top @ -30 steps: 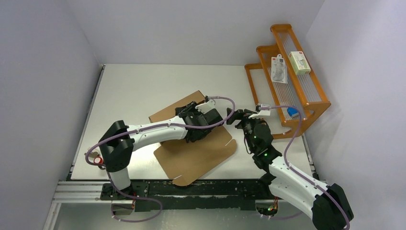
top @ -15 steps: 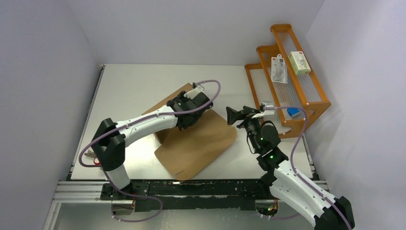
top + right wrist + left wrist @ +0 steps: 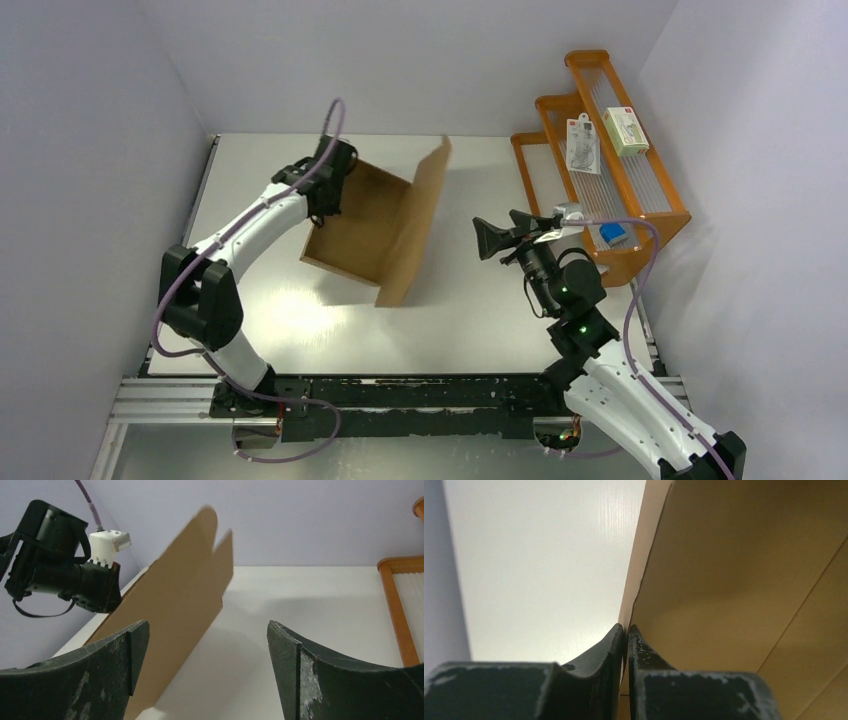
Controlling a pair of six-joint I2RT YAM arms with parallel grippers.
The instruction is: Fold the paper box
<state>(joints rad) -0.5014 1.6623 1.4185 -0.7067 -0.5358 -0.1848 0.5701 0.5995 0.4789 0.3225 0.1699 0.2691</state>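
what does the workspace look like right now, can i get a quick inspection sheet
surface: pale table, glare patch near the left arm
job's things: paper box, brown cardboard, tilted up off the table and bent along a crease, one panel standing
clutter: two white packages and a blue item on the orange rack
claws: left claw shut on the box's edge; right claw open, apart from the box, facing it
cables: purple cables loop free off both wrists, not caught on the box
surroundings: pale walls on three sides; metal rail at the near edge
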